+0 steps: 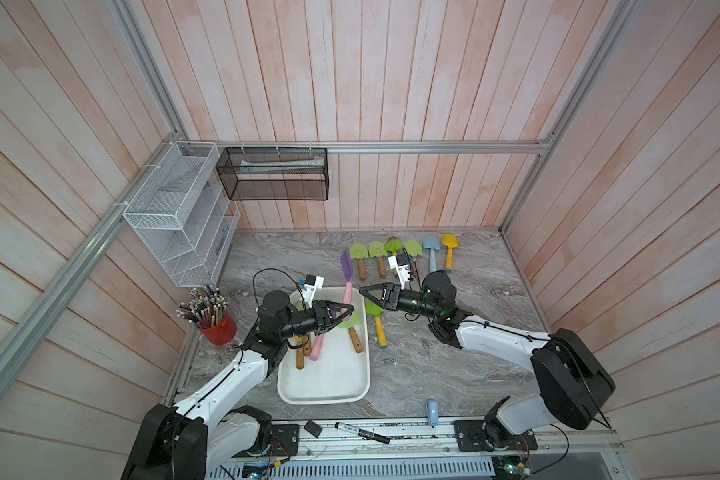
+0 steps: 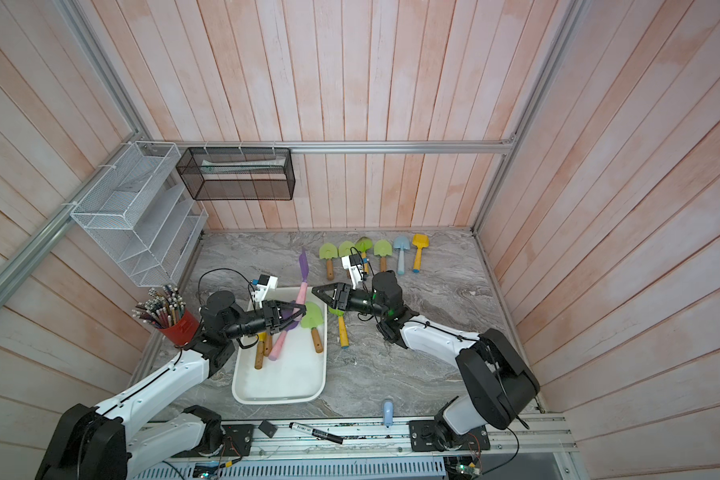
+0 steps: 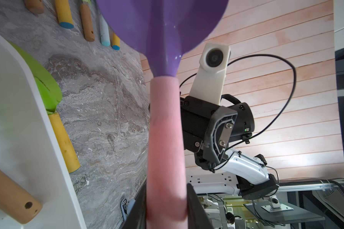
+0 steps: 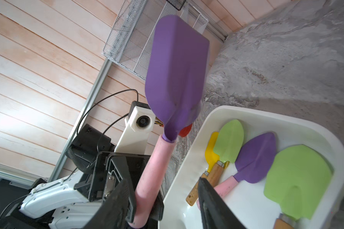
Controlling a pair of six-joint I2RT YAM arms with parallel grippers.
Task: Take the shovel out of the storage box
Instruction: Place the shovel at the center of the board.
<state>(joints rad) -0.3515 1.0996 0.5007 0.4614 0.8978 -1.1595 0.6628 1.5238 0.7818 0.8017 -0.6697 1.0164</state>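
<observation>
A purple-bladed shovel (image 1: 346, 286) (image 2: 302, 291) with a pink handle is held tilted above the far end of the white storage box (image 1: 325, 400) (image 2: 278, 400). My left gripper (image 1: 350, 309) (image 3: 166, 208) is shut on the lower part of that handle (image 3: 165, 138). My right gripper (image 1: 362, 289) (image 4: 163, 184) is open at the handle from the opposite side; the handle (image 4: 153, 174) lies close to one finger and well apart from the other. In the box lie a second purple shovel (image 4: 256, 158), green ones (image 4: 296, 184) and a yellow one.
A row of several green, blue and yellow shovels (image 1: 391, 253) lies along the back wall. A green shovel with a yellow handle (image 1: 378, 326) lies beside the box. A red pencil cup (image 1: 219, 328), a white wire rack (image 1: 179, 216) and a black mesh basket (image 1: 273, 174) stand left.
</observation>
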